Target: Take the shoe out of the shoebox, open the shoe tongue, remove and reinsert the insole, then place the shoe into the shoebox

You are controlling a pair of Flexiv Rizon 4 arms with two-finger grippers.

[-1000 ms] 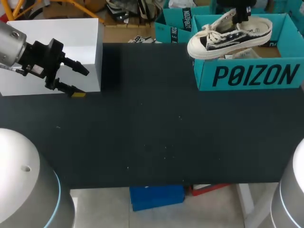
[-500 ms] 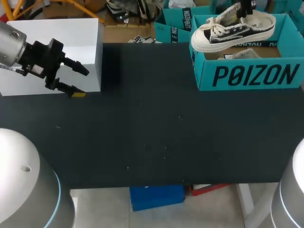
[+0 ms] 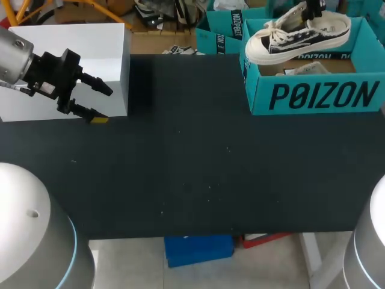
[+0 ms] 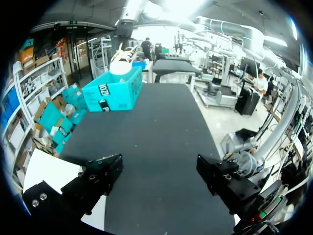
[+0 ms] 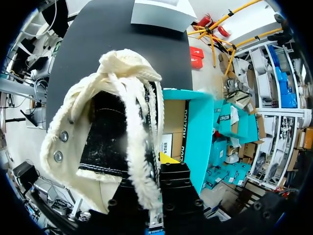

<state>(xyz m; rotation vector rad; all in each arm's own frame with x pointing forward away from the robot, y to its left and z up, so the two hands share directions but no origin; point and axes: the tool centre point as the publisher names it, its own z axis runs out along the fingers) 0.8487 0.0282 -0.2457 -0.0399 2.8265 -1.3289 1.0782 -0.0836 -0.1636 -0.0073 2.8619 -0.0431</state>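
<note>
Shoe (image 3: 298, 37): shifting rightward over the box (image 3: 313, 96); my right gripper (image 3: 313, 11) is clamping its collar, probably to clear the walls. Left gripper (image 3: 103, 105): idling aside, fingers wide, holding nothing.

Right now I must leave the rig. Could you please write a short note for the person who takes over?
Left gripper: open, empty, in front of the white box.
Right gripper: shut on the shoe, gripping its collar.
Shoe: in the air above the shoebox, toe out past the wall nearer the table's middle.
Done: the pictures cannot tell whether the tongue and insole steps are finished.
Left: the shoe does not yet rest in the shoebox.
</note>
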